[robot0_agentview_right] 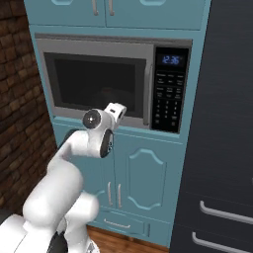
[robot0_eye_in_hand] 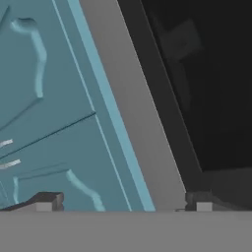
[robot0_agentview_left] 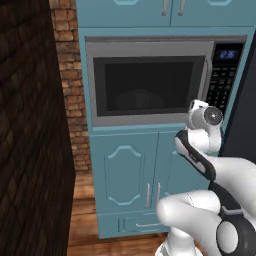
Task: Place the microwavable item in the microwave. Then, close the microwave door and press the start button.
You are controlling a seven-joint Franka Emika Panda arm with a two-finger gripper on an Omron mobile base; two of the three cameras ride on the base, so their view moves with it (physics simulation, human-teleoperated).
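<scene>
- Sitting shut, the microwave door faces the hand, dark window wide, bar handle on its right
- Keypad lies just right of the door, up and right of the fingers, which stand apart, empty
- Mug: a dim shape behind the glass, hard to tell

The teal cabinet wall carries the microwave, built into its upper middle between the upper doors and a pair of lower doors with slim silver handles. The microwave door sits shut, flush with the cabinet front. A drawer runs along the cabinet's bottom edge, just above the wooden floor.
</scene>
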